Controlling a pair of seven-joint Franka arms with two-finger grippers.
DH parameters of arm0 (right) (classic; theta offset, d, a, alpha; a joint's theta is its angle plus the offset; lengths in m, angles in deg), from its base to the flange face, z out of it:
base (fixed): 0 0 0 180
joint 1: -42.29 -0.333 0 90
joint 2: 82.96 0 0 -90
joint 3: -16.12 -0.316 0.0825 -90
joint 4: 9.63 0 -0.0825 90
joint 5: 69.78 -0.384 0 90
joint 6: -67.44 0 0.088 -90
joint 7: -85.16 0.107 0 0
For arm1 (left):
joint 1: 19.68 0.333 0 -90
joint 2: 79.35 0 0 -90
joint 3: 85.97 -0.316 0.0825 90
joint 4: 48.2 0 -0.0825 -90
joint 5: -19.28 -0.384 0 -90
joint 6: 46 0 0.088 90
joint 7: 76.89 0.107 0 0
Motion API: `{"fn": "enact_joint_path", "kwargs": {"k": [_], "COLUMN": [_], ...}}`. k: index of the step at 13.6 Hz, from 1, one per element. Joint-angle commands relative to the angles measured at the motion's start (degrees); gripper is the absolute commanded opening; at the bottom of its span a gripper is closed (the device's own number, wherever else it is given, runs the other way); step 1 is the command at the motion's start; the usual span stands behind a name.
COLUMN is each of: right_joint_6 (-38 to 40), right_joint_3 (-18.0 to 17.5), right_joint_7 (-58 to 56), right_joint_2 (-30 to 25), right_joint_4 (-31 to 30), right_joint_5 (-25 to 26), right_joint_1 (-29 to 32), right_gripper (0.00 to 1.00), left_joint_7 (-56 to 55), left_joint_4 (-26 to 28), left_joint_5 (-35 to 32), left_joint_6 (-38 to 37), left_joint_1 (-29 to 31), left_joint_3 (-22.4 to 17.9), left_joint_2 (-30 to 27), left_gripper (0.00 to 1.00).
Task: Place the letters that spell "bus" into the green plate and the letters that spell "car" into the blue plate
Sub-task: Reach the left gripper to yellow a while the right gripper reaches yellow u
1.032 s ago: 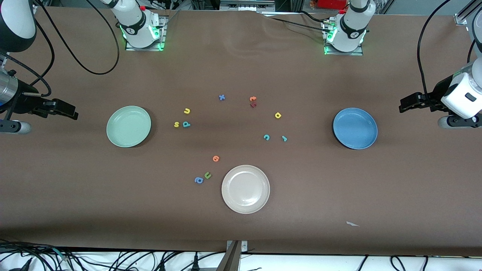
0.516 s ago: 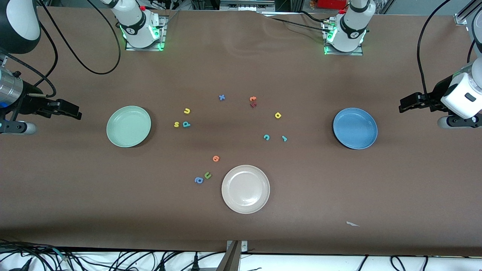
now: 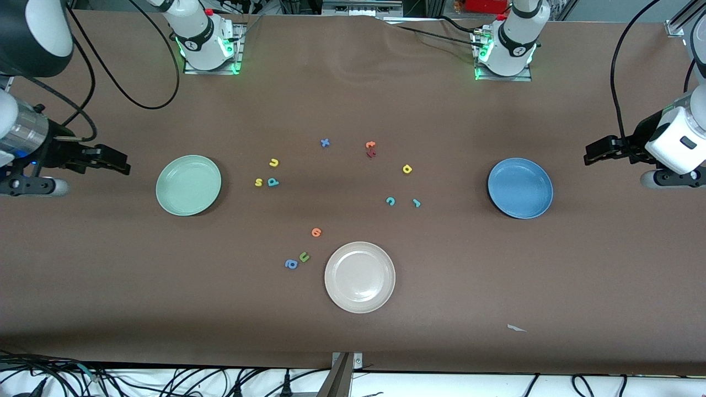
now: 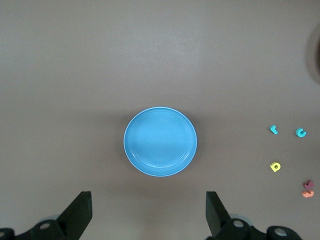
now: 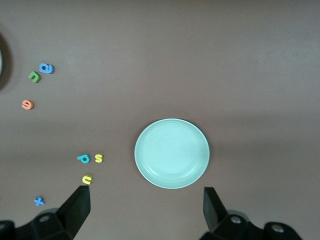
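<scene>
The green plate (image 3: 188,185) (image 5: 172,153) lies bare toward the right arm's end. Beside it are the yellow u (image 3: 273,162) (image 5: 87,179), yellow s (image 3: 258,182) (image 5: 99,158) and teal b (image 3: 273,182) (image 5: 83,159). The blue plate (image 3: 520,188) (image 4: 160,141) lies bare toward the left arm's end. The teal c (image 3: 390,201) (image 4: 301,132), teal r (image 3: 417,203) (image 4: 273,129) and yellow a (image 3: 407,169) (image 4: 275,166) lie mid-table. My right gripper (image 3: 120,163) (image 5: 146,205) hangs open over the table by the green plate. My left gripper (image 3: 593,151) (image 4: 148,210) waits open by the blue plate.
A beige plate (image 3: 359,277) sits nearer the front camera at mid-table. Next to it lie an orange letter (image 3: 316,232), a green u (image 3: 304,257) and a blue a (image 3: 290,264). A blue x (image 3: 325,143) and two orange-red letters (image 3: 370,149) lie toward the bases.
My right gripper has moved along the table toward the green plate. The left arm and all the letters have stayed where they were.
</scene>
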Motion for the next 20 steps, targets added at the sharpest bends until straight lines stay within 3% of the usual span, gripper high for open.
{"fn": "enact_joint_path", "kwargs": {"k": [1,7,9,11,15,18,20], "right_joint_6": [-1.64,-1.64,-4.18,-9.27,-20.58,-34.83,-38.72], "right_joint_3": [-0.01,-0.01,-0.01,-2.37,-7.3,-7.84,-8.01], "right_joint_7": [7.6,32.99,38.37,43.99,50.87,51.05,48.52], "right_joint_2": [0.16,3.33,3.51,2.2,1.4,0.43,1.22], "right_joint_4": [-0.95,-2.43,-5.67,-12.25,-24.99,-36.51,-40.74], "right_joint_5": [0.07,0.24,0.07,-0.11,-0.11,-0.02,0.15], "right_joint_1": [-4.56,-16.16,-18.55,-19.35,-19.35,-19.35,-19.35], "right_gripper": [1.0,0.99,0.99,0.99,0.99,0.99,0.99], "left_joint_7": [-0.4,0.3,-1.01,-5.83,-13.92,-20.41,-25.69], "left_joint_4": [-1.18,-1.01,-0.22,1.97,12.32,24.97,32.01], "left_joint_5": [1.52,1.61,2.66,8.44,8.99,8.99,8.99], "left_joint_6": [-0.53,-0.1,3.75,8.5,20.36,33.87,43.11], "left_joint_1": [-0.26,-2.1,-3.33,-3.51,-5.8,-5.89,-5.97], "left_joint_3": [-0.47,0.06,1.72,2.6,6.02,10.94,14.63], "left_joint_2": [0.66,4.69,6.98,8.92,7.79,4.45,4.18], "left_gripper": [1.0,1.0,1.0,1.0,1.0,1.0,1.0]}}
